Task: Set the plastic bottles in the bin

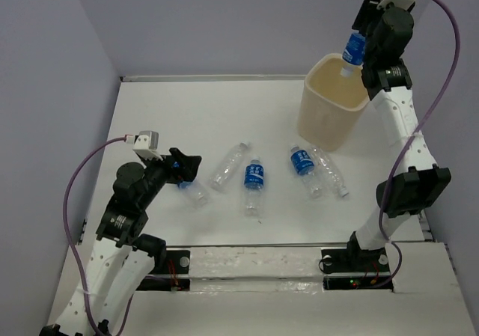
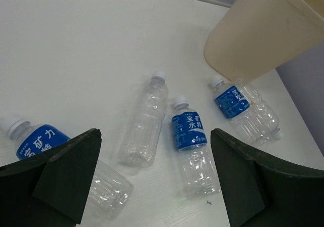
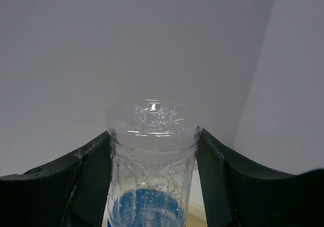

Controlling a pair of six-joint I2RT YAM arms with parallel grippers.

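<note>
The cream bin point(image 1: 320, 126) stands at the back right. My right gripper point(image 1: 361, 46) is shut on a blue-labelled bottle point(image 1: 352, 50), held cap-down just above the bin's rim. In the right wrist view the bottle's clear base point(image 3: 152, 121) sits between the fingers point(image 3: 61, 186). My left gripper point(image 1: 187, 168) is open and empty, high over a labelled bottle point(image 1: 194, 191) at the left. Several more bottles lie in a row: an unlabelled one point(image 1: 228, 166), a labelled one point(image 1: 254, 185), another labelled one point(image 1: 303, 168) and a clear one point(image 1: 331, 173).
In the left wrist view my open gripper point(image 2: 154, 133) frames the unlabelled bottle point(image 2: 147, 118) and a labelled bottle point(image 2: 190, 146), with the nearest bottle point(image 2: 35, 138) partly under the left finger. The bin point(image 2: 258, 35) is at the upper right. Walls enclose the table.
</note>
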